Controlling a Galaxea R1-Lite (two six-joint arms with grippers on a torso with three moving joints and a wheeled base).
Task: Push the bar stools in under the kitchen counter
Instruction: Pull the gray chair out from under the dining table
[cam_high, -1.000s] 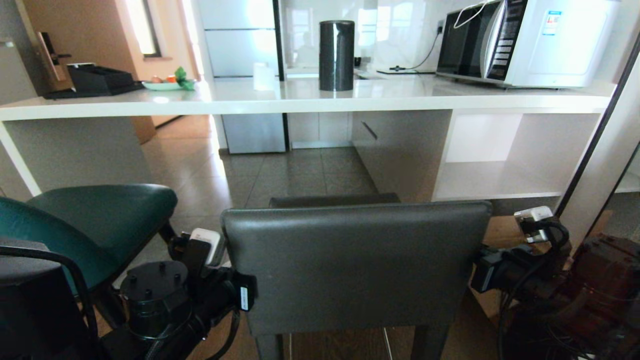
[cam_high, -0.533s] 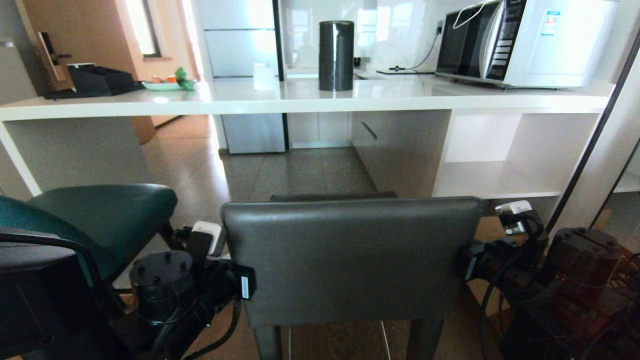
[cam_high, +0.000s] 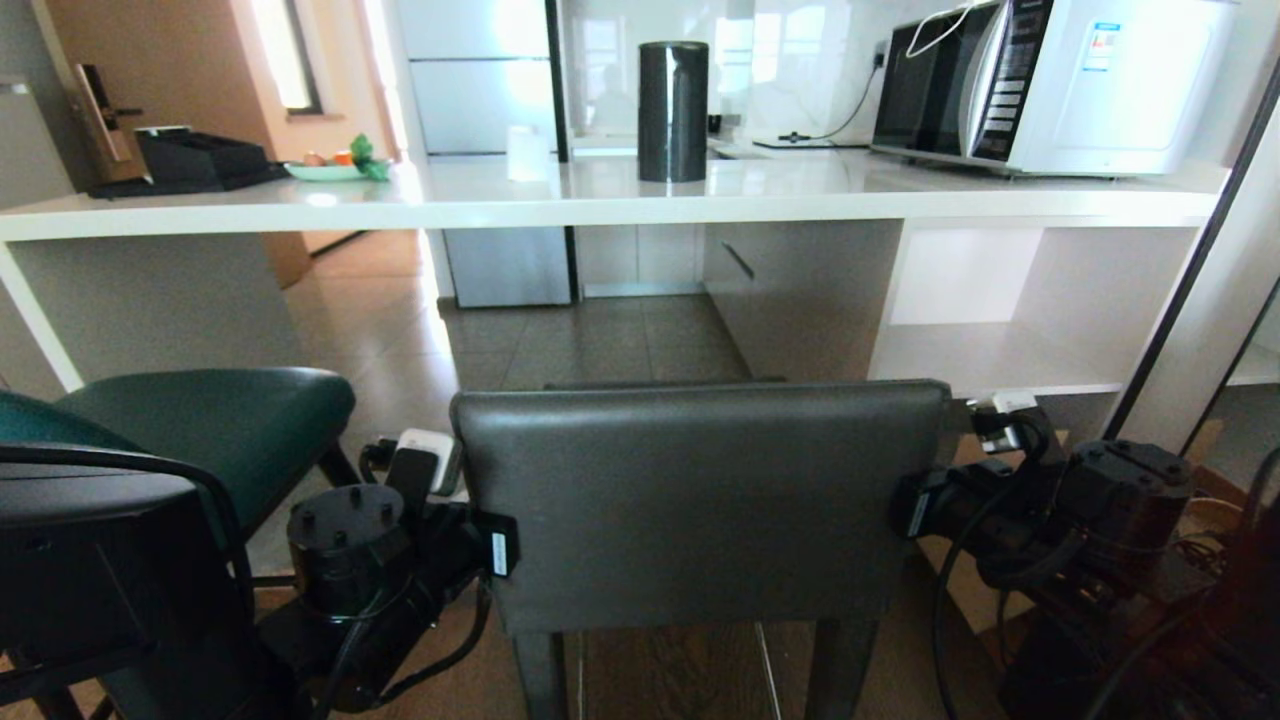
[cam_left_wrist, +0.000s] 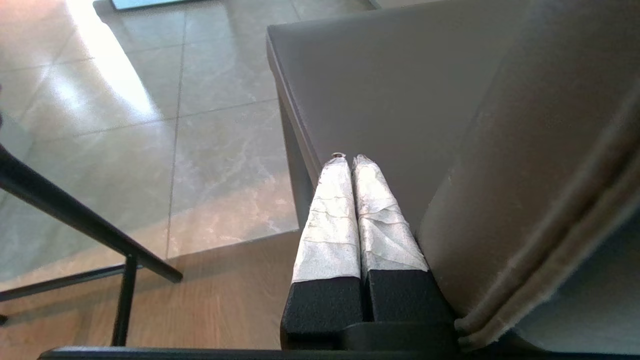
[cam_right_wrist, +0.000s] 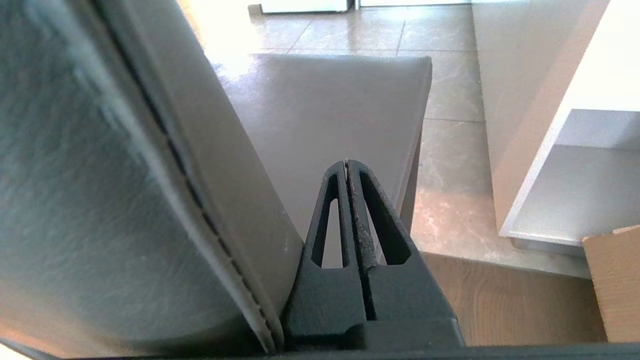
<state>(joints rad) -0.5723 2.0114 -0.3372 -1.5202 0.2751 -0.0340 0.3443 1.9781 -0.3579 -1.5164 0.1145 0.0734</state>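
- The dark grey leather stool with the rectangular back (cam_high: 700, 505) stood in the middle, near the robot, with its back facing the camera and its seat pointing toward the long glossy white stone kitchen counter (cam_high: 600, 205)
- Compared with one second before, the top edge of the grey back sat higher and farther in the head view while the counter did not shift, so the stool had moved a little toward the counter
- The left gripper (cam_left_wrist: 349, 162) lay beside the left edge of the grey back, its two white-wrapped fingers (cam_left_wrist: 330, 220) pressed together with nothing between them
- The right gripper (cam_right_wrist: 346, 165) lay beside the right edge of the back, its black fingers (cam_right_wrist: 380, 215) also closed on nothing
- Both arms had advanced together with the stool, so the push seemed to be working
- The seat was not yet under the slab, I judged; open tiled floor (cam_high: 590, 340) was visible between them
- The teal leather stool with thin black legs (cam_high: 215, 430) stood at the near left, also outside the counter, so it remained to be pushed
- On the counter top, far from the stools, stood a tall black cylinder (cam_high: 673, 110) and a white microwave oven (cam_high: 1050, 85)
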